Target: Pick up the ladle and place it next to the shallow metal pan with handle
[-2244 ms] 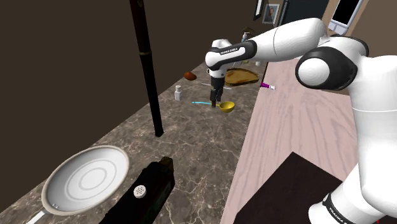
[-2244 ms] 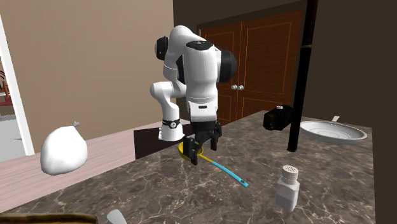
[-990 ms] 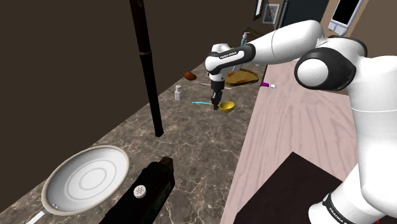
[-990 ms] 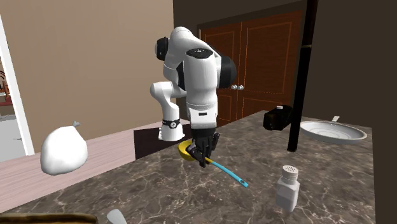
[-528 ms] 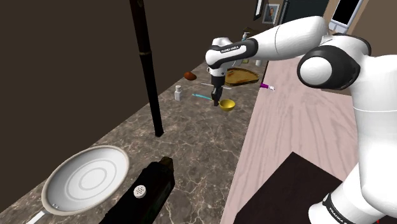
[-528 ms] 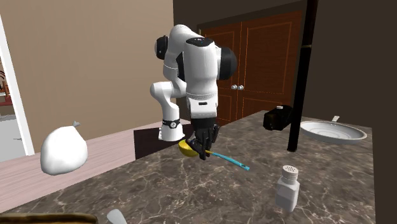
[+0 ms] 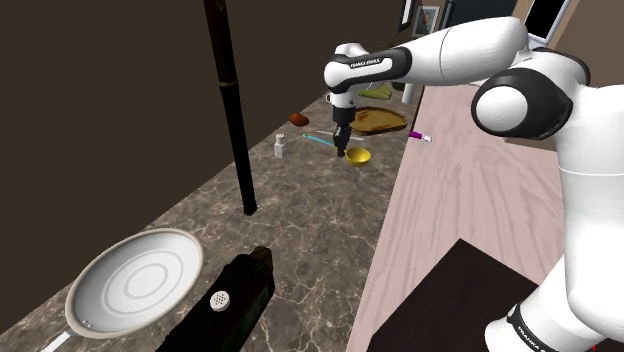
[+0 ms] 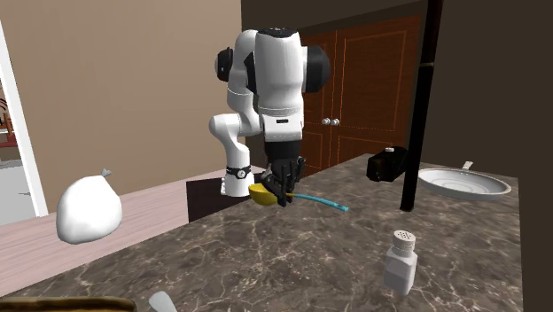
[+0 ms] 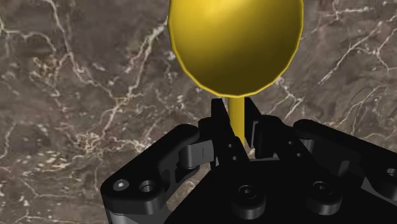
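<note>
The ladle has a yellow bowl (image 7: 358, 156) and a thin light-blue handle (image 8: 323, 202). My gripper (image 7: 343, 150) is shut on its stem just behind the bowl and holds it clear of the dark marble counter (image 7: 300, 215). In the wrist view the yellow bowl (image 9: 235, 41) hangs just beyond my gripper (image 9: 236, 127), its yellow stem clasped between the black fingers. In the second exterior view my gripper (image 8: 284, 197) carries the bowl (image 8: 263, 193) with the handle sticking out level. The shallow pale pan (image 7: 135, 280) with a handle lies far off at the shoulder view's lower left; it is also the pan (image 8: 465, 183) at the second exterior view's right.
A black post (image 7: 232, 100) rises from the counter between the ladle and the pan. A black box (image 7: 240, 290) sits beside the pan. A small shaker (image 7: 281, 146) stands near the ladle, and a brown flat object (image 7: 380, 120) lies behind it. A white bag (image 8: 89, 213) rests at the counter's other end.
The gripper has risen with the ladle, lifting it off the counter; the handle now hangs level in the air. Fingers have closed on its stem.
</note>
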Action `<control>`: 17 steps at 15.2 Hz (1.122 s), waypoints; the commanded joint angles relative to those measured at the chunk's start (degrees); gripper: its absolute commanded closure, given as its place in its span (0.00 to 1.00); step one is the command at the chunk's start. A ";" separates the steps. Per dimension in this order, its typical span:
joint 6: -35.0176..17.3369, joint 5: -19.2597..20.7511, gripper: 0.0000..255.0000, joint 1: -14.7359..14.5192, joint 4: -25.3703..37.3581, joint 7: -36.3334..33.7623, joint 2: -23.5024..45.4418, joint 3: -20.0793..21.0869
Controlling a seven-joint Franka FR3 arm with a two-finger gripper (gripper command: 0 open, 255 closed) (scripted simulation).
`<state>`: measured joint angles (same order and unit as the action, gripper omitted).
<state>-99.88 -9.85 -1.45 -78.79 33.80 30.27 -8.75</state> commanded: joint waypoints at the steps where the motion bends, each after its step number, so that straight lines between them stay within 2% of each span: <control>1: 1.22 0.10 1.00 -0.05 0.70 -0.22 -0.52 -0.02; 10: 7.55 0.29 1.00 0.25 6.61 -0.91 -0.99 -0.10; 17: 2.42 0.92 1.00 -6.15 -5.65 -8.20 -9.06 1.95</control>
<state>-96.81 -9.07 -6.64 -82.40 26.78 22.80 -7.12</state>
